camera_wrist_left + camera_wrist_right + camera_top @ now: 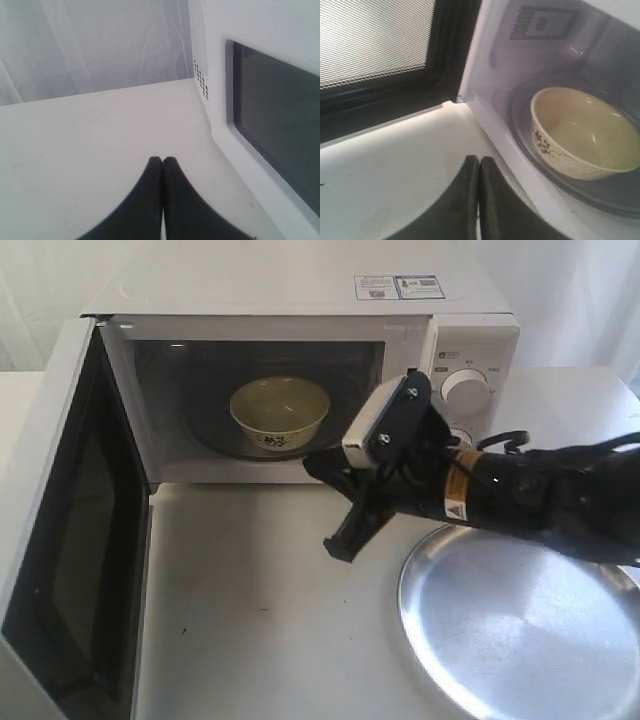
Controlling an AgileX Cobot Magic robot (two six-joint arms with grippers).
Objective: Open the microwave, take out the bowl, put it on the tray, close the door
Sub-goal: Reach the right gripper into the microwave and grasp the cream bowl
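The white microwave (300,290) stands at the back with its door (60,530) swung wide open to the left. Inside it, the cream bowl (280,412) (585,132) sits upright on the glass turntable. My right gripper (339,546) (479,159) is shut and empty. It hovers over the table just in front of the oven's opening, a little short of the bowl. The silver tray (520,630) lies on the table at the front right, under the right arm. My left gripper (162,160) is shut and empty, well above the table beside the door's outer face (275,125).
The open door (375,40) stands out over the table's left side. Two white knobs (466,388) sit on the microwave's right panel, behind the right wrist. A white curtain (90,45) hangs behind the table (250,610).
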